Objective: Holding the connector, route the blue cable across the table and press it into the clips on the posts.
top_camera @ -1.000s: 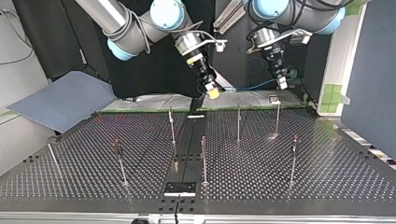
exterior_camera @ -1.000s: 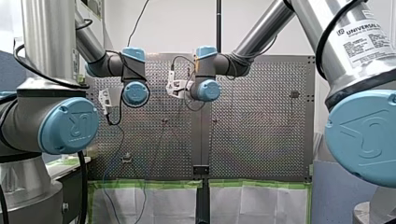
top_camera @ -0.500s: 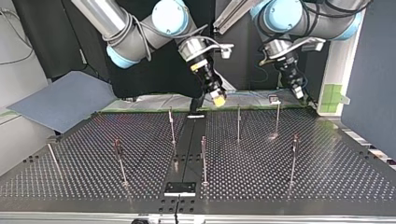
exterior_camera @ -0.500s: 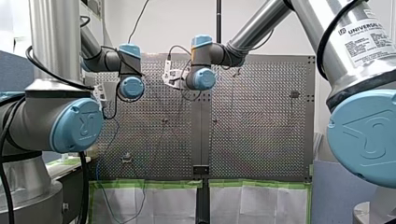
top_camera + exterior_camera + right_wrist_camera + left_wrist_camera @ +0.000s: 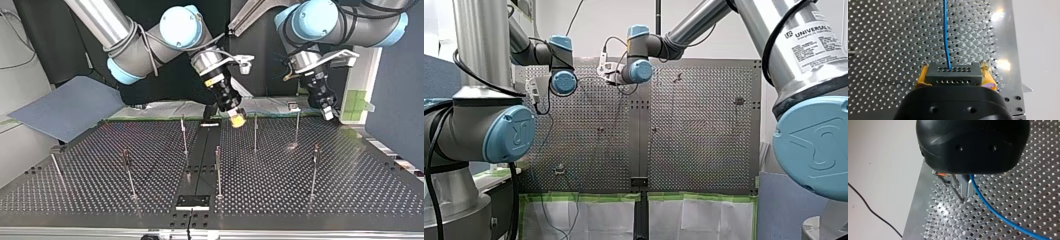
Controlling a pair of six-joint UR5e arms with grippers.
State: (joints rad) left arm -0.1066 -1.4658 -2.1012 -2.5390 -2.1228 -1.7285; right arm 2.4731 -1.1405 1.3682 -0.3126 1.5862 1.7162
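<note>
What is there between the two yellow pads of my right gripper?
The dark connector, clamped between the yellow pads of my right gripper; the blue cable runs ahead from it. The right wrist view shows this.

Two arms (image 5: 150, 45), one blue cable (image 5: 946, 35), one connector (image 5: 953, 73). Seven posts (image 5: 218, 170) stand on the counter (image 5: 350, 200), I think; the thin one at nine o'clock is faint.

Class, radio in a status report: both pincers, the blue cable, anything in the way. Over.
Right pincer shut on connector. Left pincer shut on blue cable. No cable on posts yet. Nothing blocking seen.
</note>
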